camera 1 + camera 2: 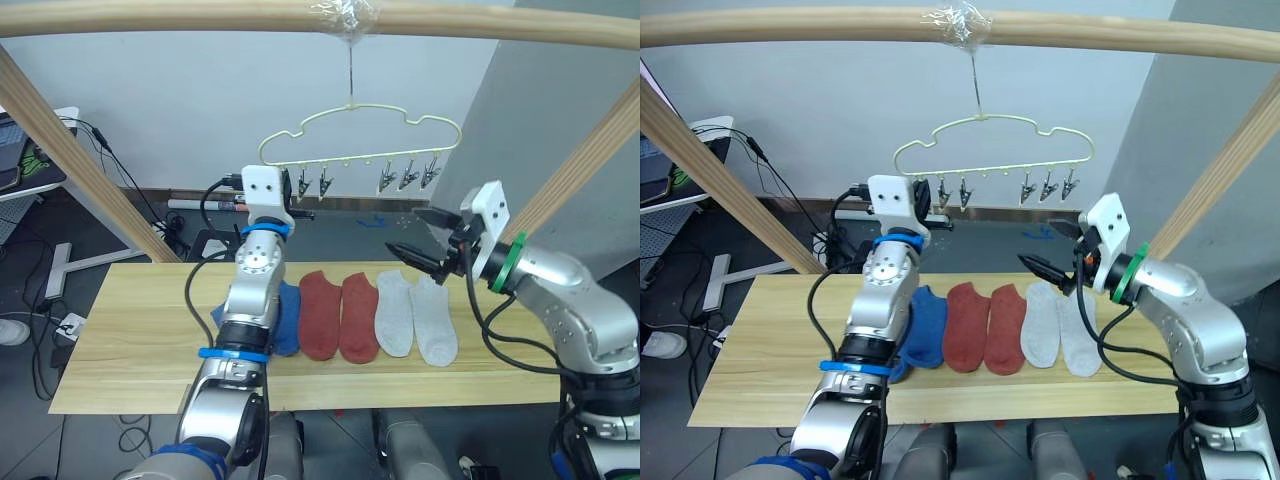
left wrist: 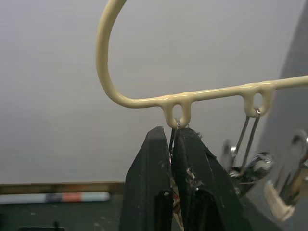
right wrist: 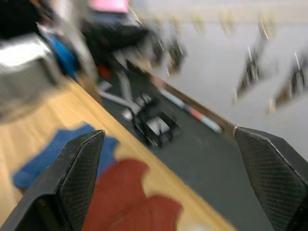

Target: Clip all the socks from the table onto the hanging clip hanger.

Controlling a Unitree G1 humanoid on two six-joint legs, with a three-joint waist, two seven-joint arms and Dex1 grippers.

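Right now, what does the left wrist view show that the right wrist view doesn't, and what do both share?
The left wrist view shows the left gripper closed on the end metal clip, which hangs from a loop of the pale yellow wire clip hanger. The right wrist view shows the right gripper with its two black fingers wide apart above the light wooden table, where a blue sock and rust-red socks lie flat. Both share the hanger's dangling clips against the pale wall, and the dark floor below.
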